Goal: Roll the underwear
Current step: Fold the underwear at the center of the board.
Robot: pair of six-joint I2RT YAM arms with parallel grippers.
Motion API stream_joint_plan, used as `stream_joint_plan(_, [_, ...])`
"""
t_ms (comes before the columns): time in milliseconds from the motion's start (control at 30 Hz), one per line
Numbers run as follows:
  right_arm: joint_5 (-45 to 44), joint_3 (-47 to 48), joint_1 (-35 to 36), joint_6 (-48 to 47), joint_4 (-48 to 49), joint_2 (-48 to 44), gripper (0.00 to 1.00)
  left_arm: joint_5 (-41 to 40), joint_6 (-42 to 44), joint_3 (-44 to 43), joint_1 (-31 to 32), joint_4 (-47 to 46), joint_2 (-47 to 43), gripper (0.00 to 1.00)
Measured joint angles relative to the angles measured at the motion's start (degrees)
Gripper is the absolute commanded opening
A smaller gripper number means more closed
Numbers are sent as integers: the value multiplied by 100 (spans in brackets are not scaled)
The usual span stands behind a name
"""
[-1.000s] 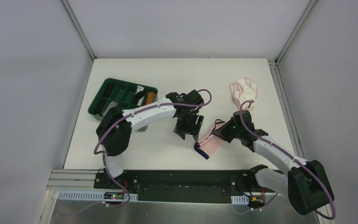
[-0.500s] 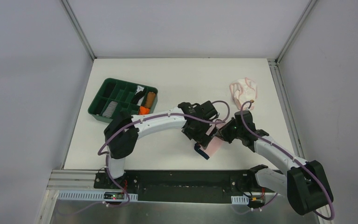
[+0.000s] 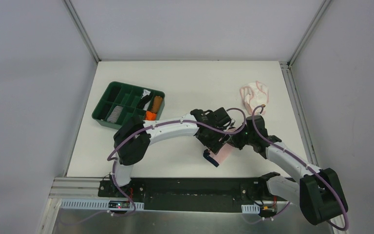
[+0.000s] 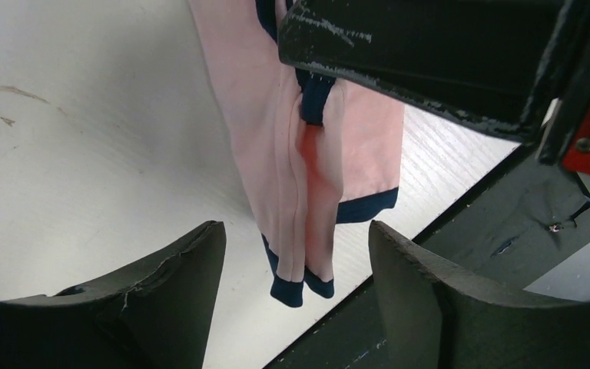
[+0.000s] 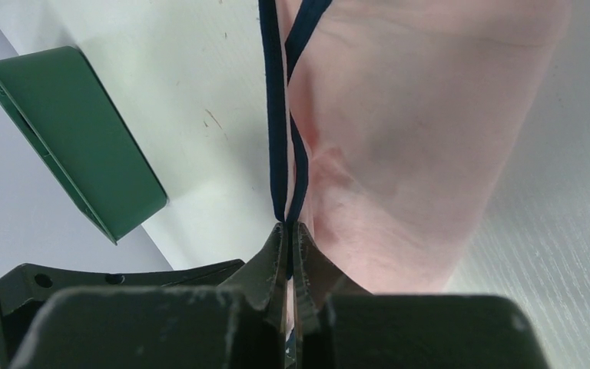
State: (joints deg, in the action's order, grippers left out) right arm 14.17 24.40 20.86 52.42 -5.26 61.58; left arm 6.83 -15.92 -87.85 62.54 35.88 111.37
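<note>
White desk (image 3: 185, 83), grey walls (image 3: 190, 29) | green tray (image 3: 126, 105) at left, pale underwear (image 3: 254, 95) far right | right hand (image 5: 288, 231) pinches pink underwear (image 5: 407, 154) by navy edging (image 5: 276, 138) | left hand (image 4: 292, 234) spread wide, empty

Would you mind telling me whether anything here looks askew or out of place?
Nothing is spilled or damaged. The pink underwear is bunched into a creased strip, pinched by its navy edging in the right gripper; the paler underwear lies crumpled far right.

Wore white shells on left arm (image 3: 170, 129) and right arm (image 3: 285, 158), black housings at joints and bases; carried looping purple cables (image 3: 236, 109); ended in scuffed black fingers (image 4: 161, 292).
</note>
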Motion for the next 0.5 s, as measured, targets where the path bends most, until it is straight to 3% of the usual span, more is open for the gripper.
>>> stream_joint_plan(133, [15,0,-4,0,0,-22,0,-15,0,-98,2,-48,94,66])
stream_joint_plan(167, [17,0,-4,0,0,-26,0,-33,-2,-118,2,-83,133,62])
stream_joint_plan(267, [28,0,-11,0,-2,-55,0,-122,-28,-170,2,-96,247,37])
stream_joint_plan(367, [31,0,-22,0,-7,-68,0,-164,-44,-214,2,-98,341,3])
stream_joint_plan(400, [33,0,-26,0,-9,-74,4,-179,-46,-238,4,-94,367,0])
stream_joint_plan(433, [35,0,-33,0,-17,-83,26,-195,-50,-258,4,-96,385,0])
stream_joint_plan(500, [44,0,-48,4,-48,-120,56,-251,-50,-289,4,-96,404,0])
